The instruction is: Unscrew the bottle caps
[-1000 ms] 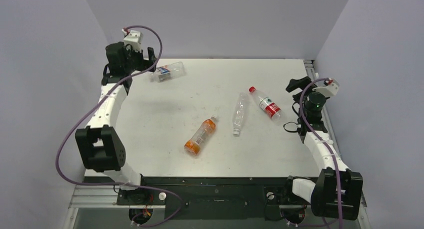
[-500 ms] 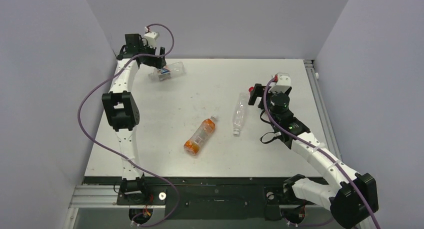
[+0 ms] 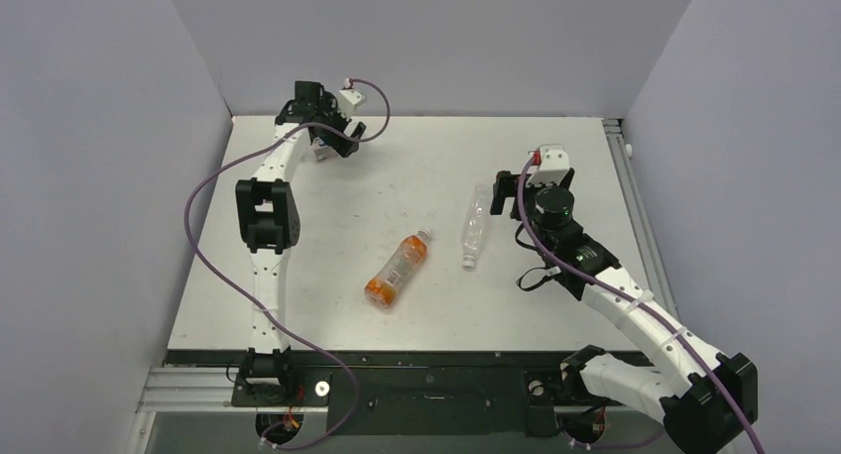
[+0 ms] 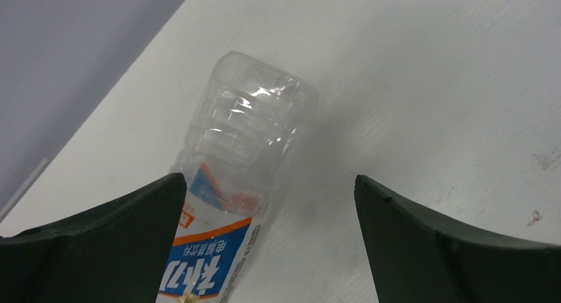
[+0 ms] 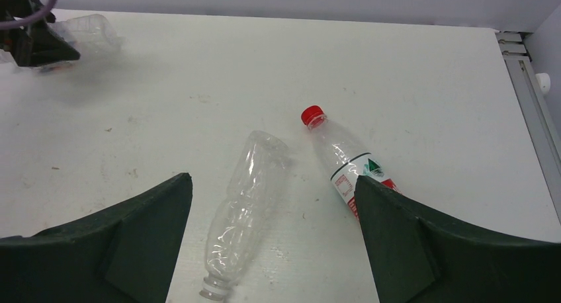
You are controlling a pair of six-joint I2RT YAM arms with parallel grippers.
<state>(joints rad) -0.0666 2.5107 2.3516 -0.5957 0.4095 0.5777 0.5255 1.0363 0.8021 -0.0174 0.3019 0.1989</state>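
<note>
While the left gripper [image 4: 270, 178], spread and empty, hovered over the labelled bottle [image 4: 248, 144], its cap out of sight, perhaps nearer the wrist, the right gripper [image 5: 274, 178], equally spread, faced the red cap [image 5: 313, 116] and a whitish cap [image 5: 213, 291], both screwed on, placed for choosing a grasp.

light: bright, even | shadows: soft, faint beside clear bottle [image 4: 248, 144] | glare: on its ribs | focus: mostly sharp

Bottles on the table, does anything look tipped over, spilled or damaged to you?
All four bottles lie on their sides: the orange bottle, the clear bottle, the red-capped bottle and the labelled bottle at the far left. The clear one's walls look dented. No spill shows.
</note>
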